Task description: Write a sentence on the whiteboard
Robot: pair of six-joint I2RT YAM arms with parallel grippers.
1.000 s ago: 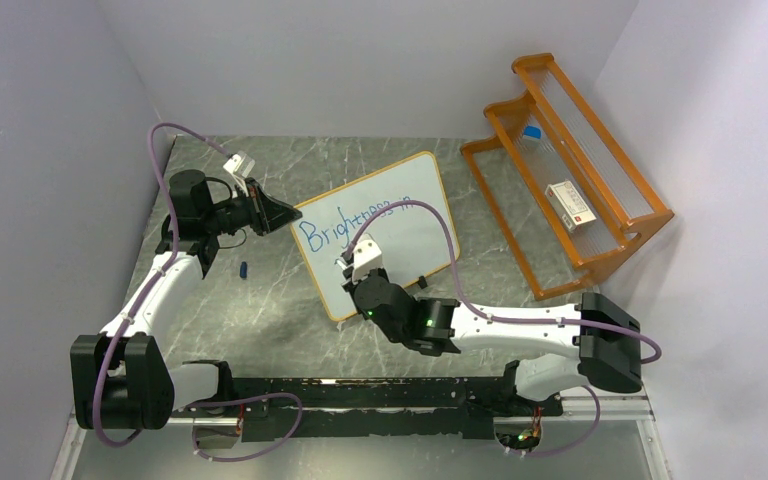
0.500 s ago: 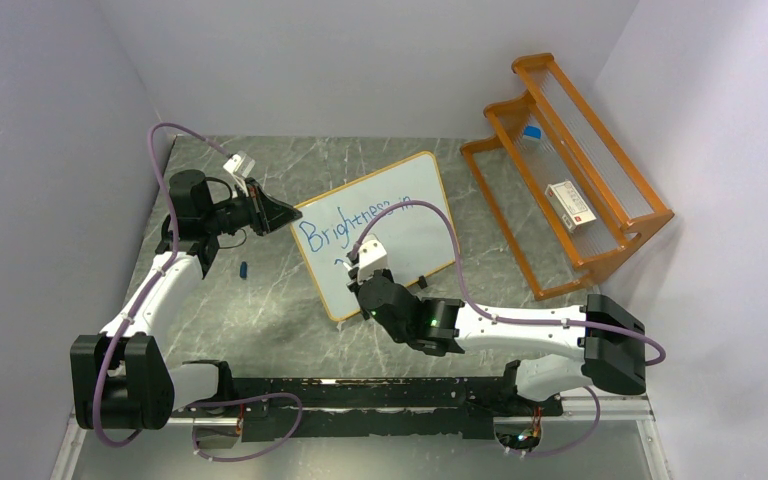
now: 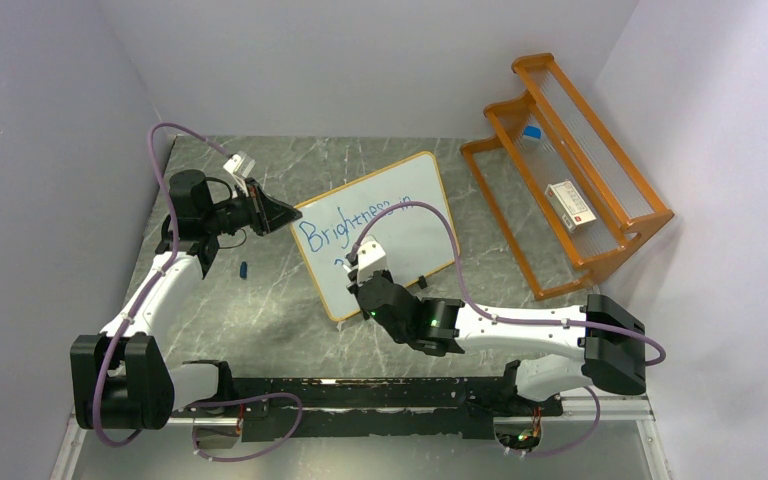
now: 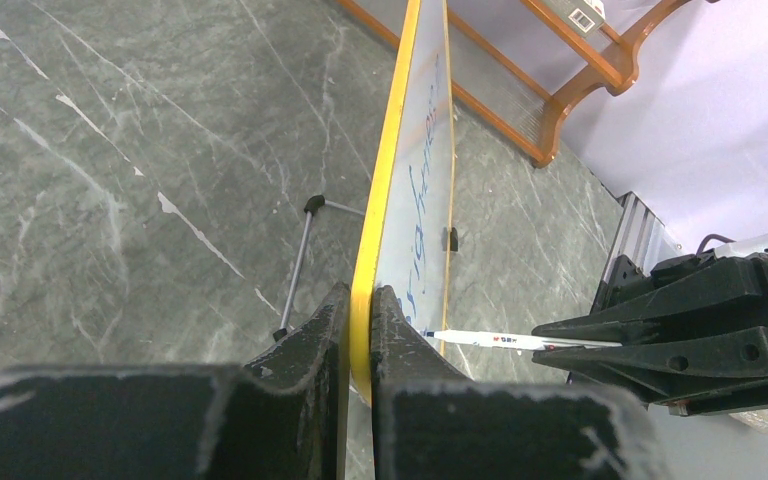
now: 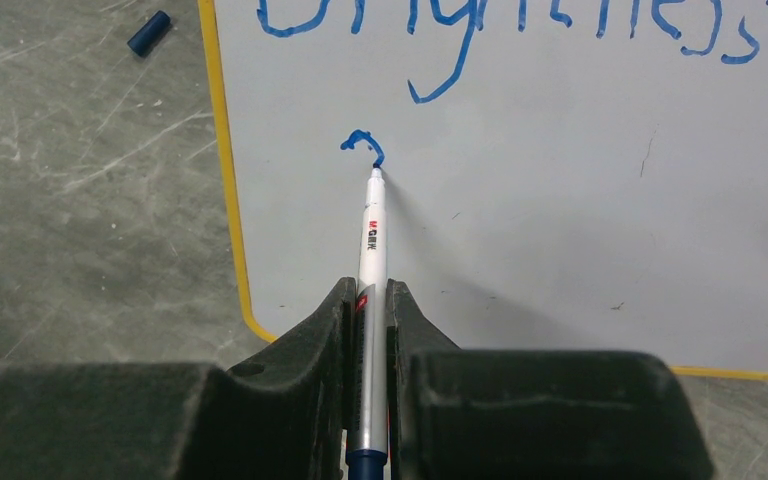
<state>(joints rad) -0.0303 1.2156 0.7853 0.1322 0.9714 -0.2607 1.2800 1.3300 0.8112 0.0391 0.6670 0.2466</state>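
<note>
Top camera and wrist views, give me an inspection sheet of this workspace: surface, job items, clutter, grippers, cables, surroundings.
Surface: grey marbled tabletop, no spills seen.
Job's things: whiteboard propped up, tilted; sentence reads "Brightness in", second line only a first stroke; marker tip on the board.
Clutter: blue marker cap on the table left of the board.
Grippers: left gripper shut on the whiteboard's edge; right gripper shut on the marker.
Cables: purple cables loop above both arms; the right one arcs over the board.
Surroundings: orange rack at right holding a small box; pale walls.
</note>
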